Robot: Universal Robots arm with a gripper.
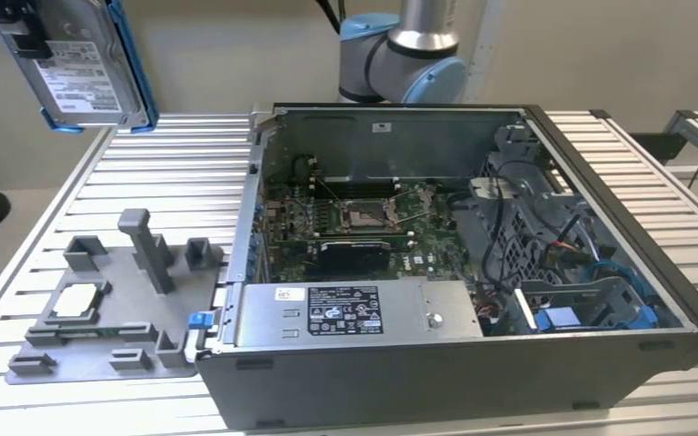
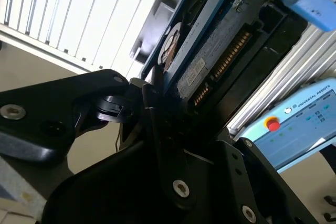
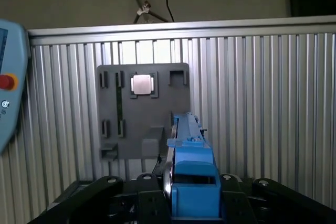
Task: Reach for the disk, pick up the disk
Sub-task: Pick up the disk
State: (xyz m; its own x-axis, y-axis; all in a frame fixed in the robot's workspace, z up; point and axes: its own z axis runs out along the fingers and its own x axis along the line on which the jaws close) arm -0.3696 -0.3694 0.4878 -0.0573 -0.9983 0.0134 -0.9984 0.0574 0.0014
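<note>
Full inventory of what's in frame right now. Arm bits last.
silver-grey metal disk in a blue plastic bracket: 1, silver-grey and blue, held in the air at the exterior view's upper left
open metal computer case: 1, dark grey, on the table, exterior view's centre and right
green motherboard: 1, green, inside the case
boxy metal power supply with a label: 1, silver, inside the case by its near wall
moulded plastic fixture tray: 1, grey, on the table, at the exterior view's left of the case
small white-topped square part: 1, white, seated in the tray
slatted aluminium table: 1, silver, under case and tray
teach pendant with a red button: 1, light blue, in both wrist views
robot arm: 1, silver and blue, beyond the case's far wall
end effector: 1, black, shut on the disk
</note>
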